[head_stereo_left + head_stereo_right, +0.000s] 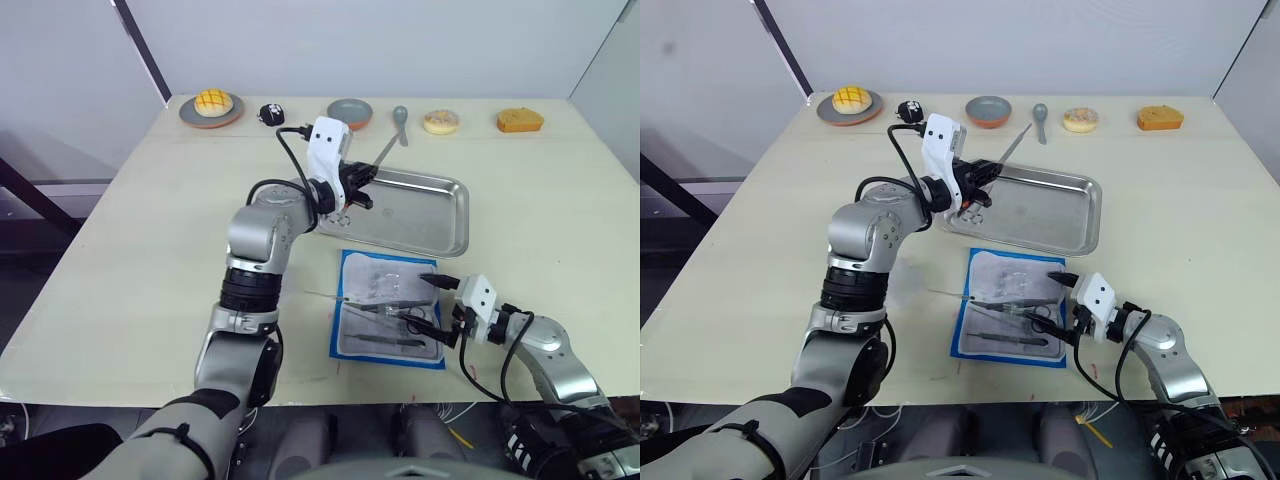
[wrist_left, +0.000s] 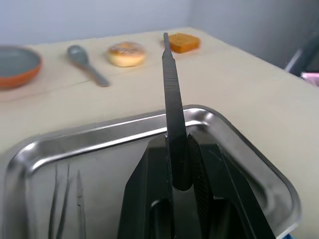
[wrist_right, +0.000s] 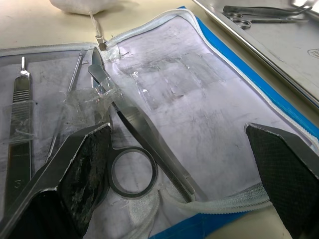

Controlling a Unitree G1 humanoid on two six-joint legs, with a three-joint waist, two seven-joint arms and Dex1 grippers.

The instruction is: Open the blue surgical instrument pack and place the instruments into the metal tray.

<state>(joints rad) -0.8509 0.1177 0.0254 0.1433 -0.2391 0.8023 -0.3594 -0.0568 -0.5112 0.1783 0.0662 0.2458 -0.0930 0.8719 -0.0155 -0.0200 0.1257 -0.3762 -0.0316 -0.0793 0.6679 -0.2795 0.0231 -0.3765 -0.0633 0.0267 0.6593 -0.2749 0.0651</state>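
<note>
Left gripper (image 1: 358, 190) clamped on a slim, dark, ridged instrument handle (image 2: 172, 94), held above the near-left end of the metal tray (image 1: 452, 215), the tool's tip angled up and away toward the far side of the table (image 1: 110, 260). Already lying in the tray beneath the gripper: thin forceps (image 2: 60, 199) and another ring-handled tool (image 3: 259, 11). Right gripper (image 1: 440, 305) spread wide, fingers (image 3: 84, 169) poised low at the right edge of the blue surgical instrument pack (image 1: 345, 340), straddling the ring handle of a pair of scissors (image 3: 132, 149); whether touching it cannot be told. Pack unzipped and laid flat just in front of the tray, grey-white clear-pocketed lining up, blue border showing around it. Still tucked in the pockets: the scissors, a flat scalpel-type handle (image 3: 20, 114) and a thin probe (image 3: 72, 84) alongside. Along the table's far edge, well apart from the work: a yellow bun on a grey plate (image 1: 212, 103), a small black object (image 1: 271, 114), a round grey bowl (image 1: 350, 112), a grey spoon (image 1: 400, 120), a doughnut (image 1: 440, 121) and an orange bread piece (image 1: 520, 120).
</note>
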